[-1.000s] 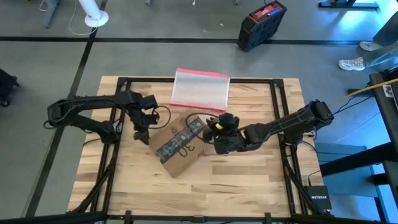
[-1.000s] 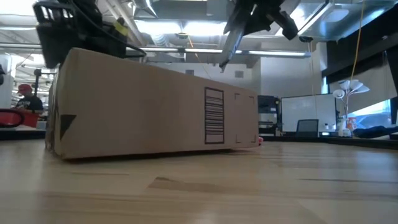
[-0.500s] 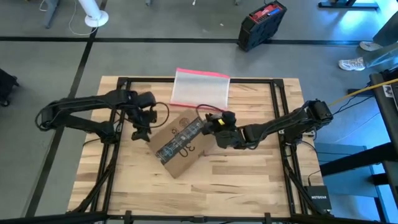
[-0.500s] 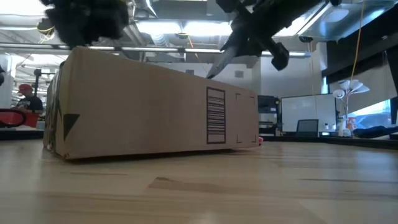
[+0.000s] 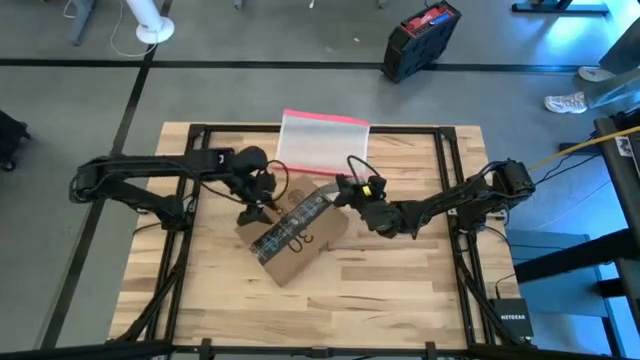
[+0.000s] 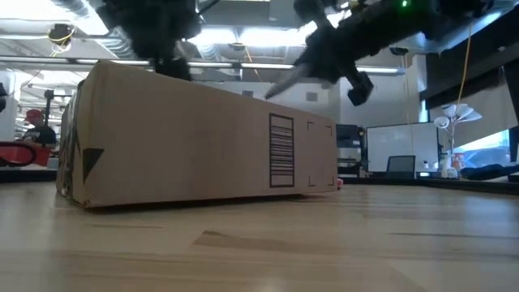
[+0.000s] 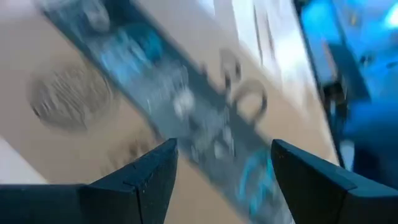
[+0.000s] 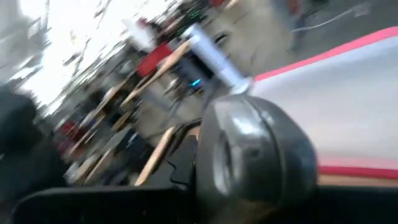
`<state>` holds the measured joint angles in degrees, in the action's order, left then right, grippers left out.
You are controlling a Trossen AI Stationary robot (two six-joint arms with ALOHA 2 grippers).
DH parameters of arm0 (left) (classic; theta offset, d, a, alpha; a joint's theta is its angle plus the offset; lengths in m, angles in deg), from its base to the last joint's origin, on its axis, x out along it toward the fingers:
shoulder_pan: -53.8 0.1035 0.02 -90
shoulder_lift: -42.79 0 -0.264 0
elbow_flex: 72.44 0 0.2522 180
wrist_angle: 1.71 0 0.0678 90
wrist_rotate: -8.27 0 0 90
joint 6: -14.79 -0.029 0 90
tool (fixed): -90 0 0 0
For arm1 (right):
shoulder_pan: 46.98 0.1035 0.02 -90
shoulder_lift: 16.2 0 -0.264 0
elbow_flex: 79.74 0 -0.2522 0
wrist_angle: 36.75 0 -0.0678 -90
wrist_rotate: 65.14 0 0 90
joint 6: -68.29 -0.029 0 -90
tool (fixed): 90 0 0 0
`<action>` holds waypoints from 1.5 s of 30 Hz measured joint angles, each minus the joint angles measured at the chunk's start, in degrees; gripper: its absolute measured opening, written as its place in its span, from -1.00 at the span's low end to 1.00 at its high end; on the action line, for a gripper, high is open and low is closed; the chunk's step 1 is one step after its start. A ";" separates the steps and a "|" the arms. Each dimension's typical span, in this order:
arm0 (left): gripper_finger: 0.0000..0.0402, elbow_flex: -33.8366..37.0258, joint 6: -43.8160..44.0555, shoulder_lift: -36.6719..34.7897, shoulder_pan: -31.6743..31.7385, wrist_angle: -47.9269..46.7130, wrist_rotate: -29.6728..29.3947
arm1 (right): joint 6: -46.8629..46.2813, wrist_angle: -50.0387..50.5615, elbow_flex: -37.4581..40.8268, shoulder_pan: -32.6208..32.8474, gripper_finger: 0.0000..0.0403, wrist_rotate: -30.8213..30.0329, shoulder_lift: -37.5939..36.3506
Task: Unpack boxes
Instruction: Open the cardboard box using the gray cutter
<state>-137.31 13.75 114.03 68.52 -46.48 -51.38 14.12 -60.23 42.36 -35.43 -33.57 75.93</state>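
high view: a brown cardboard box (image 5: 292,232) lies at an angle near the middle of the wooden counter (image 5: 400,300), a dark printed tape strip (image 5: 292,225) running along its top. the left gripper (image 5: 262,203) hangs over the box's left upper corner; in the left wrist view its fingers (image 7: 140,183) stand spread, with the tape strip (image 7: 186,112) showing between them. the right gripper (image 5: 342,190) sits at the box's far right corner, pointing towards it; its fingers are slightly apart; whether they are pinching anything cannot be told. a clear pouch with a pink-red edge (image 5: 322,143) lies on the counter just behind the box. low view: the box (image 6: 195,146) rests flat on the counter, its barcode label (image 6: 280,151) facing the camera, both arms above it. a black and red case (image 5: 421,38) stands on the floor beyond the counter.
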 joint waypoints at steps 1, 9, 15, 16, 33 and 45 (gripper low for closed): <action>0.24 0.00 1.50 0.00 0.55 2.54 0.75 | 2.65 -2.03 -0.01 0.02 -0.67 2.23 0.00; 0.24 0.00 9.49 1.93 5.12 11.98 8.15 | 14.95 -11.25 -0.01 0.04 -0.67 13.10 0.00; 0.23 0.00 15.02 5.64 5.62 18.14 14.91 | 24.65 -19.37 -0.01 0.04 -0.67 19.84 0.00; 0.22 0.00 16.19 6.07 5.58 19.71 15.88 | 25.57 -20.18 -0.01 0.04 -0.67 20.74 0.00; 0.18 0.00 25.68 9.70 3.35 31.19 20.66 | 26.20 -20.24 -0.01 0.04 -0.67 21.63 0.00; 0.18 0.00 26.32 9.73 2.71 33.27 18.19 | 26.23 -20.32 -0.01 0.04 -0.67 21.61 0.00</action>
<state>-137.31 40.07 123.76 71.23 -13.21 -33.19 40.35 -80.55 42.35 -35.39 -11.96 75.93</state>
